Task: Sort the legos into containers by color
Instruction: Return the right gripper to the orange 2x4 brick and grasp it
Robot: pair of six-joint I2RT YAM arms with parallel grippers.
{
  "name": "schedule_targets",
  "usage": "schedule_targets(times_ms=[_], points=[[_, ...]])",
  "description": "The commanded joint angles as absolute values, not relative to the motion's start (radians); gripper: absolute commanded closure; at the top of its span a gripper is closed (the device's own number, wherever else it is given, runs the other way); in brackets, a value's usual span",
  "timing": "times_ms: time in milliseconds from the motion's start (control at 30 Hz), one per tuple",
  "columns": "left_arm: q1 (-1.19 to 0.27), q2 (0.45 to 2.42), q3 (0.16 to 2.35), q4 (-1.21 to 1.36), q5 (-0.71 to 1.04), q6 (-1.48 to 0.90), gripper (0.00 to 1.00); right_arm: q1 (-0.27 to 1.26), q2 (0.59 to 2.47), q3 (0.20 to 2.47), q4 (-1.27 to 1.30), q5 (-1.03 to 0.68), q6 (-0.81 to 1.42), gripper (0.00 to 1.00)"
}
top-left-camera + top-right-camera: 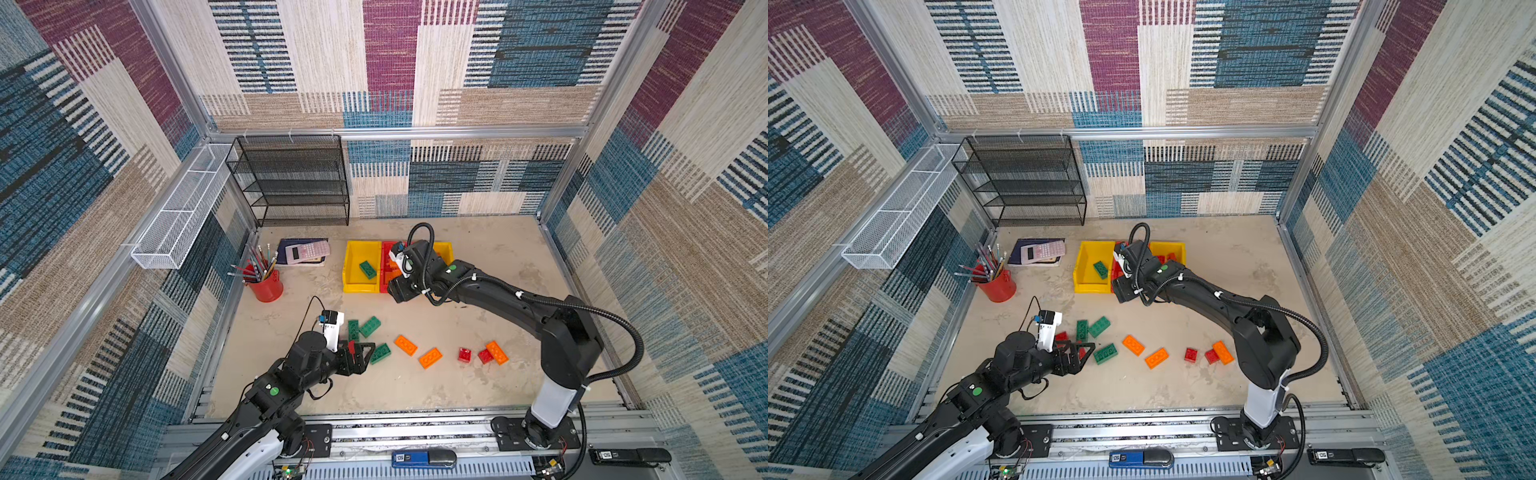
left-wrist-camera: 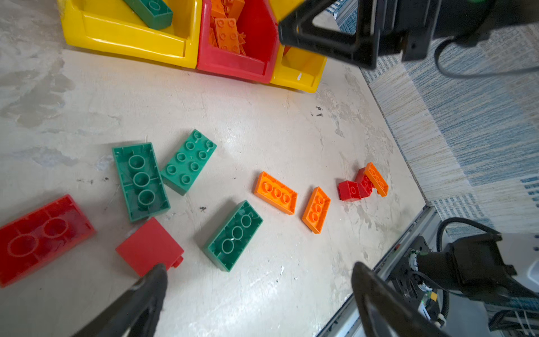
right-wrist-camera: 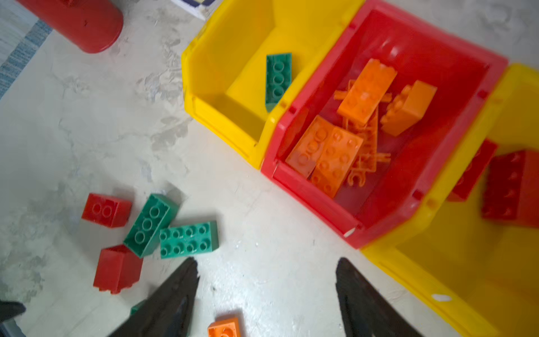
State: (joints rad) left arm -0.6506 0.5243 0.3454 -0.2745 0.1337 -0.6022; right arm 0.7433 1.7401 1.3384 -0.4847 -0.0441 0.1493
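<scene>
Three containers stand side by side at the back: a yellow bin (image 1: 353,266) holding one green lego (image 3: 278,77), a red bin (image 3: 315,198) with several orange legos (image 3: 366,90), and a yellow bin (image 3: 437,262) with red legos (image 3: 513,186). My right gripper (image 3: 267,264) hangs open and empty above the table just in front of the red bin. Loose on the table lie green legos (image 2: 140,181) (image 2: 233,235), orange legos (image 2: 275,192) (image 2: 316,210) and red legos (image 2: 350,191) (image 2: 40,236). My left gripper (image 2: 258,270) is open, one fingertip beside a small red lego (image 2: 148,246).
A red pencil cup (image 1: 266,284) and a pink calculator on a notebook (image 1: 305,251) sit left of the bins. A black mesh rack (image 1: 291,180) stands in the back corner, with a white wire basket (image 1: 183,208) on the left wall. A metal rail (image 1: 415,419) borders the front.
</scene>
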Motion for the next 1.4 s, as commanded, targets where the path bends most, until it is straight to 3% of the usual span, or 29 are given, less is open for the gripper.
schedule_targets(times_ms=[0,233,733,933,1133,1367], points=[[-0.656,0.490,0.321,-0.279,0.160,-0.627,0.01,0.760,1.670,1.198,-0.397,-0.069,0.194,0.27],[-0.700,0.465,0.284,-0.246,0.200,-0.595,0.02,0.850,1.604,1.004,-0.375,-0.033,0.240,0.30],[-0.736,0.448,0.276,-0.273,0.147,-0.599,0.02,0.923,1.681,0.949,-0.352,-0.009,0.270,0.38],[-0.736,0.421,0.266,-0.307,0.089,-0.616,0.02,0.928,1.716,0.947,-0.354,0.000,0.280,0.46],[-0.736,0.422,0.271,-0.343,0.039,-0.633,0.02,0.927,1.746,0.976,-0.383,0.034,0.291,0.67],[-0.736,0.422,0.306,-0.407,-0.030,-0.659,0.03,0.925,1.714,1.048,-0.420,0.102,0.299,0.70]])
